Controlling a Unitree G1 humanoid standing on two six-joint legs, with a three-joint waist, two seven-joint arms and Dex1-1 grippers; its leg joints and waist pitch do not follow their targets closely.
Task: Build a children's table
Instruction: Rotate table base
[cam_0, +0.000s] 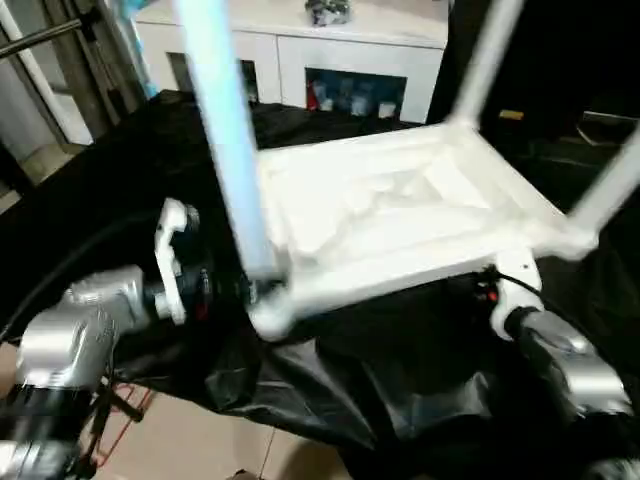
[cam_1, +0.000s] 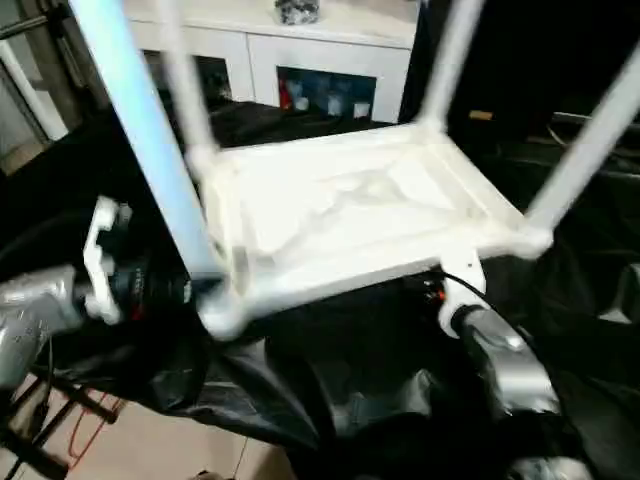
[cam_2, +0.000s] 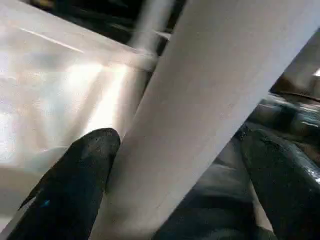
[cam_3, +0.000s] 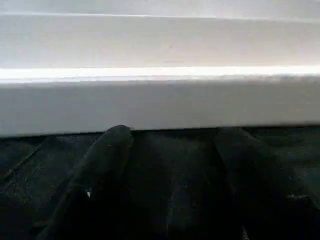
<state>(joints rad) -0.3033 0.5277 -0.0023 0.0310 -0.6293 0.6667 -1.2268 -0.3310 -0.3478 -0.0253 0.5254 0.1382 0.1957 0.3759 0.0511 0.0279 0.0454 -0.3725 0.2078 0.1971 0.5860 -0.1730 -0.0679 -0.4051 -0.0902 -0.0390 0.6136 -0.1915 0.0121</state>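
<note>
You are seeing a dim room where the white tabletop (cam_0: 400, 215) is overexposed, its ribs washed into glare. The leg (cam_0: 232, 140) nearest the camera is smeared by motion blur and tinted blue. Around the tabletop, the black cloth (cam_0: 330, 390) swallows detail, with faint sheen on its folds. Close up, the leg is soft and out of focus.

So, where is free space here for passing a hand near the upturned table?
Free: the ribbed underside of the tabletop, between the four legs, and the black cloth below its near rim. Crowded: the near-left corner, where the left gripper has its fingers around a leg, and the near-right rim by the right gripper.
</note>
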